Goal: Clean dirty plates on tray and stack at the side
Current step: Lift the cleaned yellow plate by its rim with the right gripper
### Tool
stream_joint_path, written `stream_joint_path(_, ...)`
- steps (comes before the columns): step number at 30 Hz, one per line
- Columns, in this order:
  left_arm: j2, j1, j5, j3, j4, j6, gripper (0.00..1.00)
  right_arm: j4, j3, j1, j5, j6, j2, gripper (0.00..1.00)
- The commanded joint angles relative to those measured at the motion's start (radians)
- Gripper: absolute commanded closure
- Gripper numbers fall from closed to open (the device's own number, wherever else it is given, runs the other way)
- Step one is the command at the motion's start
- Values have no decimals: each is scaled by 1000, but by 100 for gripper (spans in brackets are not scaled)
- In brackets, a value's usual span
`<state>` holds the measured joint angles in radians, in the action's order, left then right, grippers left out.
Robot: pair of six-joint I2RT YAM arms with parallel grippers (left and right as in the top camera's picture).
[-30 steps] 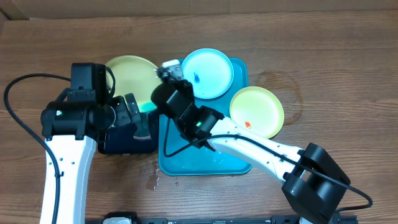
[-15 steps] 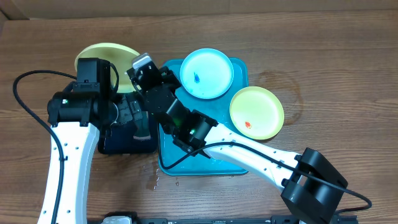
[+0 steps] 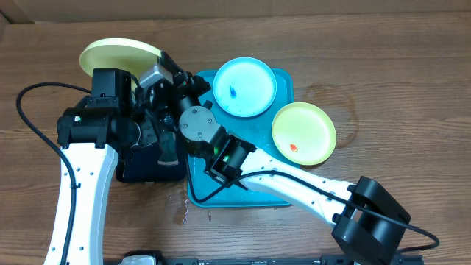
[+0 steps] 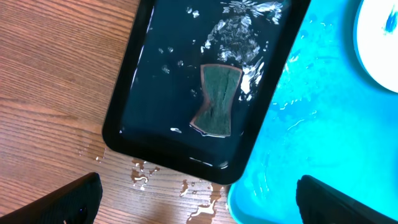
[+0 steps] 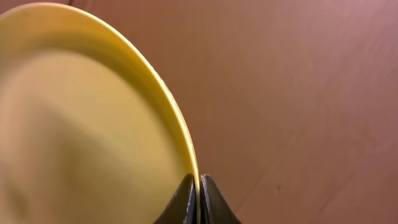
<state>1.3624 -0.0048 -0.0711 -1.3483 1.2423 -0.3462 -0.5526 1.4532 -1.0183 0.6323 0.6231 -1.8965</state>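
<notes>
Right tool (image 5: 199,186): it is squeezing fully closed on the rim of a lime-green plate (image 5: 81,124), one finger on each face.
Held plate: it is sitting tilted, seen as a flat oval from overhead, near the far left part of the surface (image 3: 383,59), beyond the black tray (image 3: 140,171); whether its far edge is touching the wood cannot be told.
Right arm: it is reaching from the near right corner of the surface diagonally across the turquoise tray (image 3: 285,79) to that plate.
Left tool (image 4: 202,199): it is hanging spread as wide as it goes over the near edge of the black tray, gripping nothing.
Light-blue plate (image 3: 244,87): it is lying flat in the far right corner of the turquoise tray, showing a small blue smear (image 3: 232,92).
Second lime-green plate (image 3: 303,132): it is resting across the right edge of the turquoise tray, partly over the surface, carrying an orange smear (image 3: 294,147).
Sponge (image 4: 217,99): it is lying in shallow water inside the black tray.
Water drops (image 4: 143,171): they are lying on the surface just beside the black tray's near edge.
</notes>
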Motion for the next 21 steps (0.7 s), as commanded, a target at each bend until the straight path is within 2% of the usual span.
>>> stream_joint_path(1, 7, 5, 9, -1, 3, -21, 0, -79, 30, -16, 3, 131, 4, 96)
stream_joint_path(5, 7, 5, 9, -1, 3, -21, 0, -134, 30, -28, 3, 198, 4, 96)
stream_joint_path(21, 7, 5, 9, -1, 3, -21, 0, -220, 30, -50, 11, 196, 4, 96)
